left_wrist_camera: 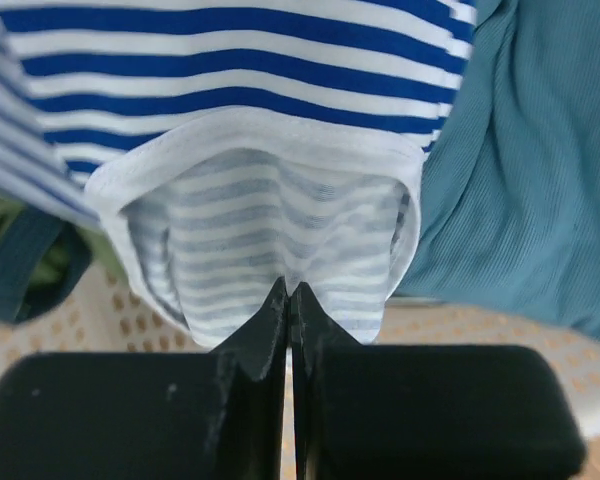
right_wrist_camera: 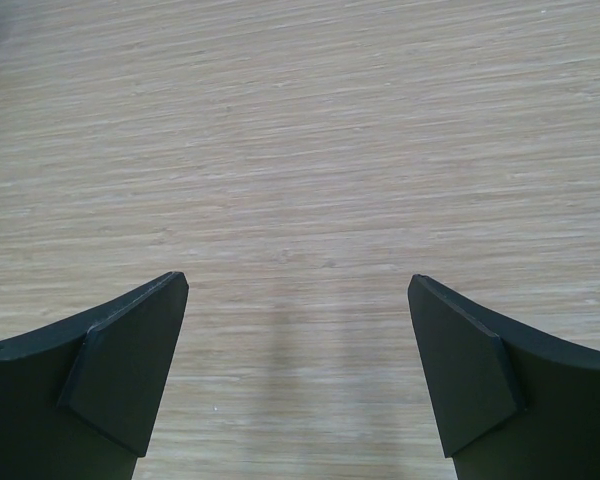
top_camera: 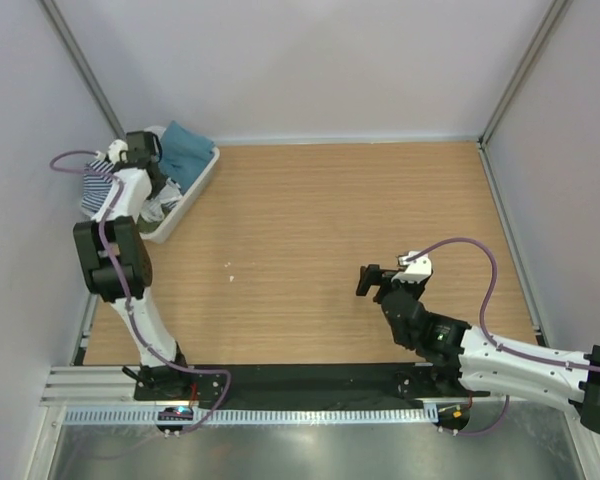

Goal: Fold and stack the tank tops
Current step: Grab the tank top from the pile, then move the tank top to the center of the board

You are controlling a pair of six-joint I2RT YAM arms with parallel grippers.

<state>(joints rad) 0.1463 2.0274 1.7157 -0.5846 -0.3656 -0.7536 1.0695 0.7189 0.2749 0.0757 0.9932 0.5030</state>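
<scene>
The tank top (left_wrist_camera: 260, 230) sits pinched at the left gripper (left_wrist_camera: 288, 292) tips, inside the basket (left_wrist_camera: 105, 322); a second garment (left_wrist_camera: 525, 180) lies to the gripper's right.

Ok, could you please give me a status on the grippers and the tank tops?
Left gripper shut on blue-striped tank top, in the basket. Right gripper open over the table. Teal cloth lies against the top.

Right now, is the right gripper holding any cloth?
No, the right gripper stands open above the table, with nothing between its jaws.

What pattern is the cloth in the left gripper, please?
The tank top has thin blue-and-white stripes, clearest in the left wrist view.
</scene>
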